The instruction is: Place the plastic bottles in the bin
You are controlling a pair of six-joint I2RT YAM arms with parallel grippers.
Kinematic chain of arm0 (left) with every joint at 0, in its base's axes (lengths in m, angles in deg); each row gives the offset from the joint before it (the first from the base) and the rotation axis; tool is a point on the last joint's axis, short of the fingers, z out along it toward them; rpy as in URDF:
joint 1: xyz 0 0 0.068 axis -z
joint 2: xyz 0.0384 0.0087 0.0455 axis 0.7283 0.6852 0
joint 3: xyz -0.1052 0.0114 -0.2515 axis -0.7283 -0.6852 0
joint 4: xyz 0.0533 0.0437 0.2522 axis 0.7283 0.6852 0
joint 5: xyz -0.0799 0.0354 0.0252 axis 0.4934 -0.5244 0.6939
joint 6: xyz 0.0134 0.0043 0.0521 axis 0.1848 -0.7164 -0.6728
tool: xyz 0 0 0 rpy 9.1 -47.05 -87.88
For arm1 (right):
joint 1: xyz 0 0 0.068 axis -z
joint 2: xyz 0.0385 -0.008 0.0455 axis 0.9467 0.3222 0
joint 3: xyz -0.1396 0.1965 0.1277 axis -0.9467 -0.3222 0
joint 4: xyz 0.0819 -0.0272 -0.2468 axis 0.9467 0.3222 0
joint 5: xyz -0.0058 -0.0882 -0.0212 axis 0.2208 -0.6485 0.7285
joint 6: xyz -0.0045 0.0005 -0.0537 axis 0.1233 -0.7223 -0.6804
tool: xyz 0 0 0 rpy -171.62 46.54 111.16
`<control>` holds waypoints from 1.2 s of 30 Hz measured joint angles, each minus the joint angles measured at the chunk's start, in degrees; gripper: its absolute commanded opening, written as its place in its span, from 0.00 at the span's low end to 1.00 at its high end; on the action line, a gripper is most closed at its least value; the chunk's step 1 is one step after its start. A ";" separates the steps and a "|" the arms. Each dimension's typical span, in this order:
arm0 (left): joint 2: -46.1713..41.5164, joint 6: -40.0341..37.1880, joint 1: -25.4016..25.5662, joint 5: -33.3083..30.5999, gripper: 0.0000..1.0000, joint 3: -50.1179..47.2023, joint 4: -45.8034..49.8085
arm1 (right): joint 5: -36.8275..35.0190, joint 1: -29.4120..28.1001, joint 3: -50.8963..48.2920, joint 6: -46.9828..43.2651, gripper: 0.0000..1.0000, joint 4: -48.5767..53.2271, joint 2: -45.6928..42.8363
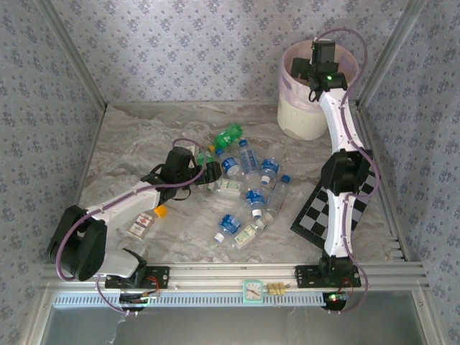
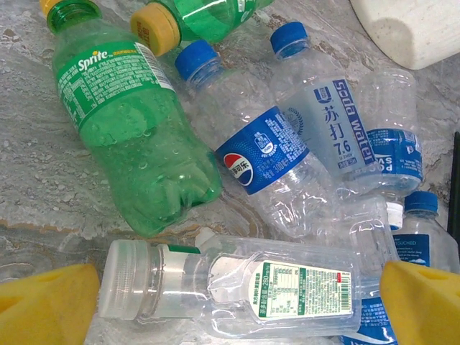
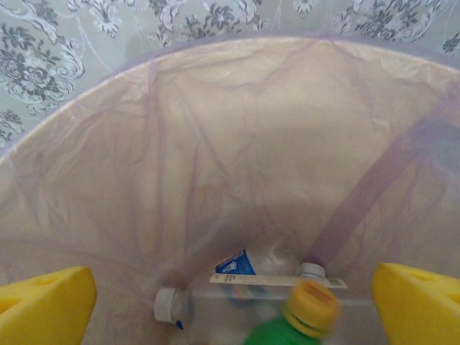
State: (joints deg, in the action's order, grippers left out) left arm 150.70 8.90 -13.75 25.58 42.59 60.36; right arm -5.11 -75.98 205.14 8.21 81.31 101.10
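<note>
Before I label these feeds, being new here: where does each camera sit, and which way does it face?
Top external: above and behind the bases, looking down on table, bottles and bin; left arm and right arm show.
Left wrist: over the bottles, facing down; its yellow fingers show.
Right wrist: above the bin, looking in; its yellow fingers show.
Shared: top external and right wrist see the bin.

Dense bottles (image 1: 249, 159) beneath left claw (image 1: 213, 172)
</note>
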 measured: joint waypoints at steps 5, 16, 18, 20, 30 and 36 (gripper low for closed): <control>0.00 -0.44 0.00 0.00 1.00 0.00 0.42 | -1.01 -0.31 -1.81 0.00 1.00 0.55 -3.10; -0.17 -4.15 0.02 -0.02 1.00 0.90 1.70 | -2.40 -8.79 -35.10 -0.46 1.00 -12.35 -31.10; -0.28 -5.03 0.24 -0.02 1.00 0.90 1.73 | -2.40 -11.43 -41.94 -0.42 1.00 -15.30 -35.43; -0.37 -5.97 0.83 0.00 1.00 0.92 1.77 | -2.40 -13.49 -47.52 -0.13 1.00 -17.81 -38.18; -0.44 -12.74 8.41 -2.03 0.99 1.73 6.21 | -2.12 -20.39 -67.60 9.60 1.00 -23.43 -41.77; -0.44 -14.14 11.80 -0.85 0.98 1.73 8.57 | -1.29 -23.04 -75.60 17.05 1.00 -24.85 -42.69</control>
State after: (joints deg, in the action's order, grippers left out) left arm 150.26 -5.24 -1.95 24.73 44.32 68.93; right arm -6.40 -99.01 129.54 25.25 56.46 58.42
